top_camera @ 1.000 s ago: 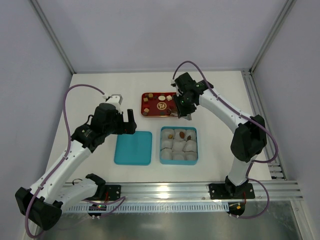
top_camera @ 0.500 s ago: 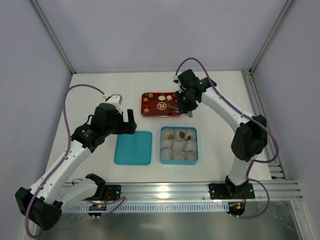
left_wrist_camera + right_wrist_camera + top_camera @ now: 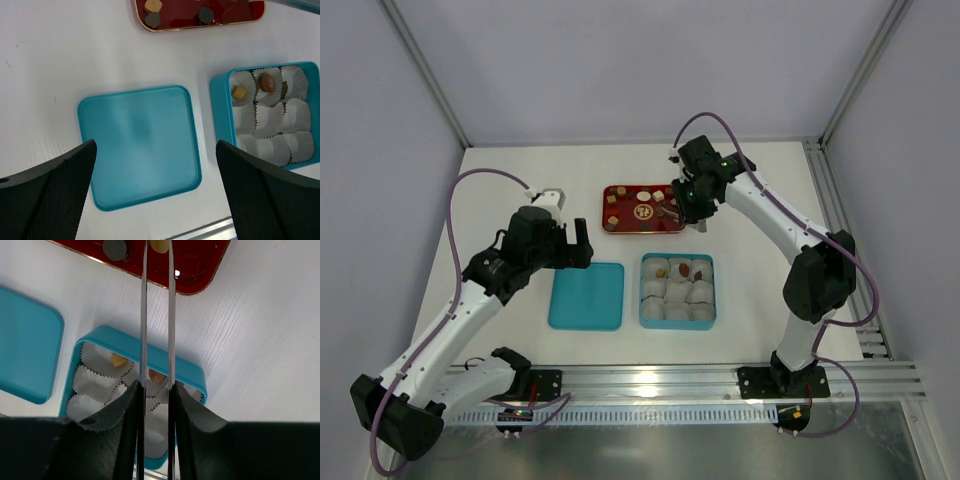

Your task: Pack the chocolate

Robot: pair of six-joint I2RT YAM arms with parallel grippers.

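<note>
This looks like picking up: the right hand's (image 3: 156,250) thin fingers (image 3: 144,290) sit narrow around a pale chocolate (image 3: 160,245) on the red tray (image 3: 200,280), and next it should hold tight, lift and carry it to the blue box (image 3: 185,371).

**A:** Which ground lies open?
**B:** The bare white tabletop (image 3: 560,170) left of and beyond the red gold-rimmed tray (image 3: 628,227), and right of the teal square box lined with white paper cups (image 3: 219,110).
**A:** Which passages are narrow?
**B:** The strip between tray and box, and the slimmer one between the box and the flat teal lid (image 3: 140,145).
**A:** What obstructs from above?
**B:** The right gripper (image 3: 156,245), blades close together, over the tray's right end. The left gripper (image 3: 578,243), fingers spread wide, hangs by the lid's far edge.
</note>
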